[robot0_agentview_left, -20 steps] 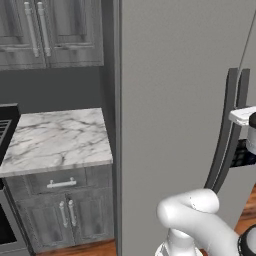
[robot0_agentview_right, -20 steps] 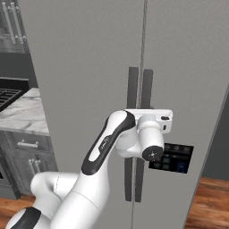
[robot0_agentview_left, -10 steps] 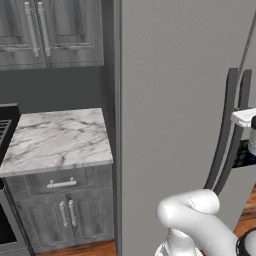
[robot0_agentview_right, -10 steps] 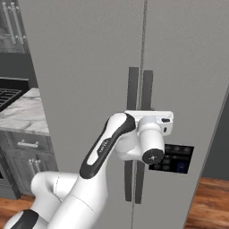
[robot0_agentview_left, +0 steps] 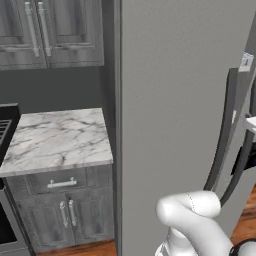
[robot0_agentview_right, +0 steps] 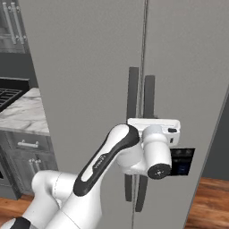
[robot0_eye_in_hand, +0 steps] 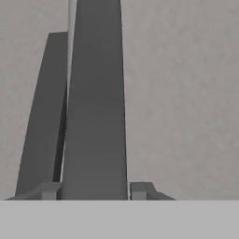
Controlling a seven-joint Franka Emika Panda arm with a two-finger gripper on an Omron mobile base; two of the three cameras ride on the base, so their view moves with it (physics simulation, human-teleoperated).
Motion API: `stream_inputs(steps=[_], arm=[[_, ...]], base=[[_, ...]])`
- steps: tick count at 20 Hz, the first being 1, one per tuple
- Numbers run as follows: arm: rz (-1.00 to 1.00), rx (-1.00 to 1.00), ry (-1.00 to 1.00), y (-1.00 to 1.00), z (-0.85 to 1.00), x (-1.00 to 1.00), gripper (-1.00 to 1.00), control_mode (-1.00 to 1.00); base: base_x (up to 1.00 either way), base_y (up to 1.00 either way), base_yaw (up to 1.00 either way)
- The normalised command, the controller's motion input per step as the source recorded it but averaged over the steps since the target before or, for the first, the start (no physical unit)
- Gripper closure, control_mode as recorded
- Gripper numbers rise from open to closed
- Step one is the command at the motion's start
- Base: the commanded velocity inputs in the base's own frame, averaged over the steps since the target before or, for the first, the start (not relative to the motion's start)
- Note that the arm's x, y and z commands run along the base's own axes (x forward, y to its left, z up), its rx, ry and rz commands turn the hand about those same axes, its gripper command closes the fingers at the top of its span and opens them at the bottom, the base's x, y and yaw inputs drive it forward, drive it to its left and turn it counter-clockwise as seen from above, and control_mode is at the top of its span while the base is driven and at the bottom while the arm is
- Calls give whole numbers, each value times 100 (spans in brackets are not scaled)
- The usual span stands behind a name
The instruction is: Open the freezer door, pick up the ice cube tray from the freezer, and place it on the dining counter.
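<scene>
A marble table [robot0_agentview_left: 55,142] stands left, apart from the freezer door [robot0_agentview_left: 170,115]. The door has started to swing open. The claw [robot0_eye_in_hand: 94,189] straddles the door's handle [robot0_eye_in_hand: 95,102], a fingertip [robot0_eye_in_hand: 139,189] close against each edge.

The fridge has two tall doors side by side. The freezer door [robot0_agentview_right: 89,67] is on the right with a button panel [robot0_agentview_right: 182,162] on it, and the other door is on the left. Each door has a long handle by the middle gap: the freezer handle [robot0_agentview_right: 132,96] and the other handle [robot0_agentview_right: 149,98]. The gripper [robot0_eye_in_hand: 94,190] sits around the freezer handle, one fingertip [robot0_eye_in_hand: 49,190] on each side. Left of the fridge stands a small counter [robot0_agentview_left: 55,140] with a drawer [robot0_agentview_left: 61,181] under it, and cupboards [robot0_agentview_left: 50,30] hang above
</scene>
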Motion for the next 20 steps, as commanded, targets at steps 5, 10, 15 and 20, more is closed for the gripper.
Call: stream_inputs(steps=[5, 10, 15, 20], arm=[[0, 0, 0, -45, 0, -59, 100, -100], [0, 0, 0, -40, 0, -53, 100, -100], [0, 0, 0, -36, 0, -47, 100, -100], [0, 0, 0, -26, 0, -28, 100, -100]], base=[[0, 0, 0], [0, 0, 0], [0, 0, 0], [0, 0, 0]])
